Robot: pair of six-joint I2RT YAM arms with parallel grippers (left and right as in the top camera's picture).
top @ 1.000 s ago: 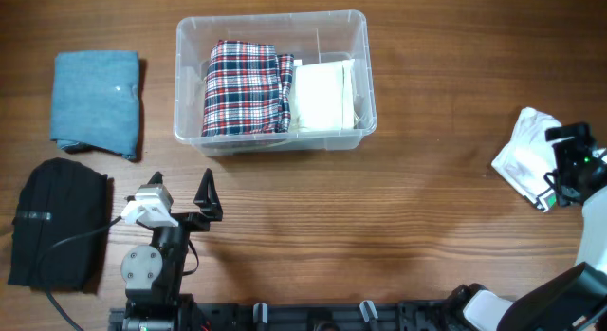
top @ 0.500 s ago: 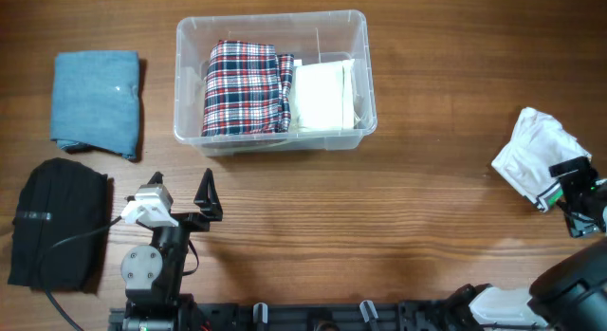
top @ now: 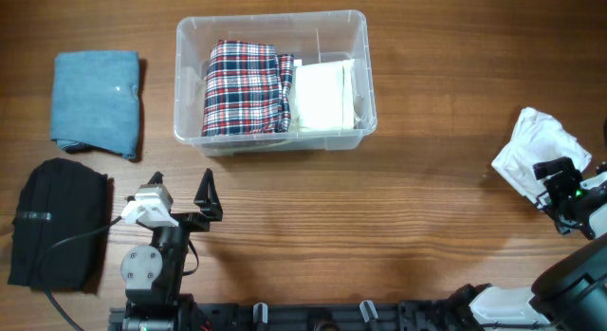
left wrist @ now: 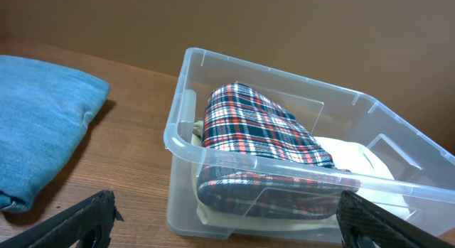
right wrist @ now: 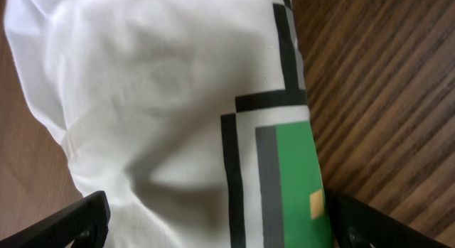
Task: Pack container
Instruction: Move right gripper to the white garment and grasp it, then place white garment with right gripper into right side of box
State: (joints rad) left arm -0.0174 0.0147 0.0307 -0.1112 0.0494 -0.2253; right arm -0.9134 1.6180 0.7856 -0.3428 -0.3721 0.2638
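Note:
The clear container [top: 190,132] stands at the back centre and holds a folded plaid cloth [top: 245,87] and a cream folded cloth [top: 322,96]. In the left wrist view the container [left wrist: 178,134] is close ahead with the plaid cloth [left wrist: 259,131] inside. My left gripper [top: 182,187] is open and empty in front of the container, its jaws wide apart [left wrist: 227,230]. My right gripper [top: 555,182] is open at the near edge of a white garment [top: 533,146]. In the right wrist view the garment [right wrist: 156,99], with a green and black print, lies between the spread jaws.
A folded blue cloth [top: 95,101] lies at the back left and shows in the left wrist view [left wrist: 35,127]. A black bundle [top: 57,222] with a cable lies at the front left. The white garment is near the table's right edge.
My right gripper has moved toward the table's front along the white garment's near edge, then back a little toward it. The left arm and the container's contents have not moved.

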